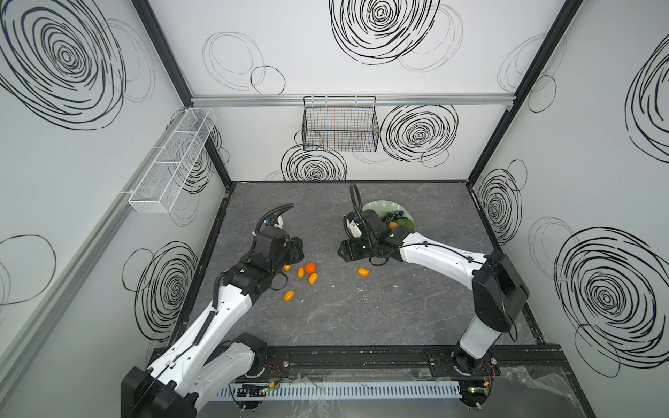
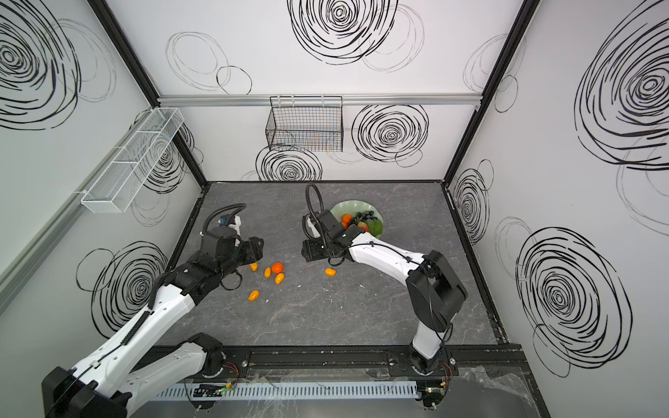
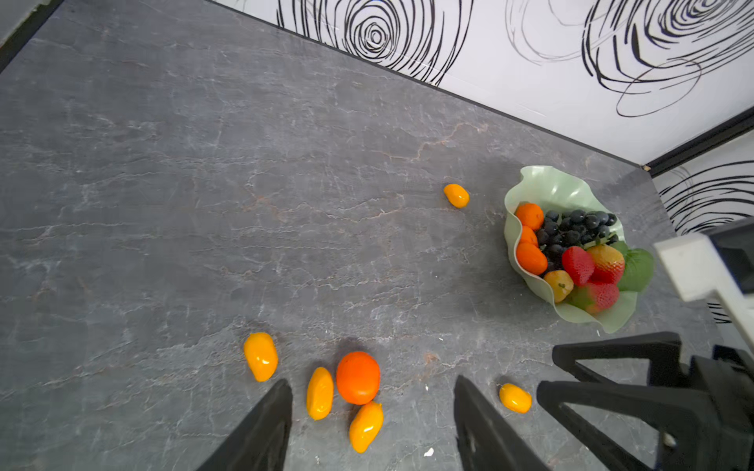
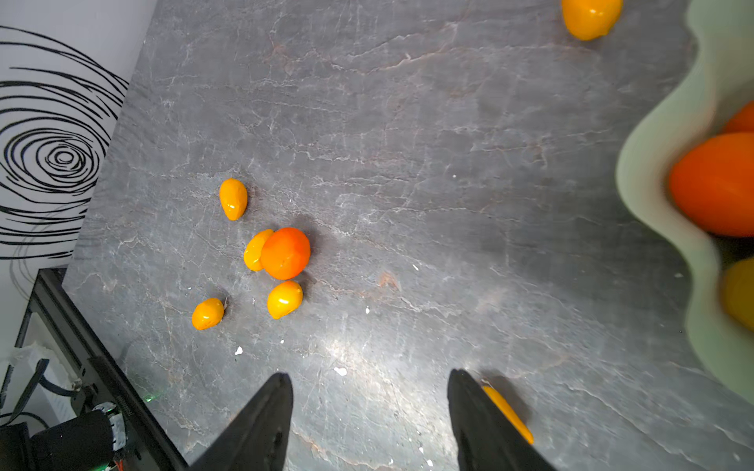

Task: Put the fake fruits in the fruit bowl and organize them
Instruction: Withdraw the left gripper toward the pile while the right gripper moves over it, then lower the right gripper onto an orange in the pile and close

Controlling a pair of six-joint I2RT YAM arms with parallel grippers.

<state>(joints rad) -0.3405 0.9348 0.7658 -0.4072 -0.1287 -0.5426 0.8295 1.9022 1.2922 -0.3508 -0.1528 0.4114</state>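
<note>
The left gripper point(image 3: 372, 381) stands with its jaws well apart and has hold of nothing. Seen from its wrist, the gap between its two fingers frames a tangerine point(image 3: 358, 377) lying on the table point(image 3: 204, 204). One kumquat point(image 3: 320, 393) lies close beside the tangerine, towards one jaw, and a second kumquat point(image 3: 366, 426) lies right against it, deeper in the gap. Whether the fingertips reach the table cannot be told. A third kumquat point(image 3: 261, 356) lies just outside one jaw, and a fourth kumquat point(image 3: 515, 398) lies just outside the opposite jaw. The right gripper point(image 4: 370, 377) is also open and empty, with only bare table between its jaws. That fourth kumquat point(image 4: 508, 412) lies close against the outer side of one right jaw, partly hidden by the finger. The tangerine point(image 4: 285, 253) and the fruit around it lie well ahead of the right jaws. The bowl point(image 3: 551, 183) sits well ahead of the left jaws and off to the side of the jaw that has the fourth kumquat. From the right wrist its rim point(image 4: 653, 134) stands off beyond the same jaw that hides that kumquat. The bowl holds tangerines point(image 3: 529, 216), grapes point(image 3: 575, 228), strawberries point(image 3: 577, 265) and a green leaf point(image 3: 636, 269). One more kumquat point(image 3: 456, 195) lies on the table near the bowl's rim, outside it.
</note>
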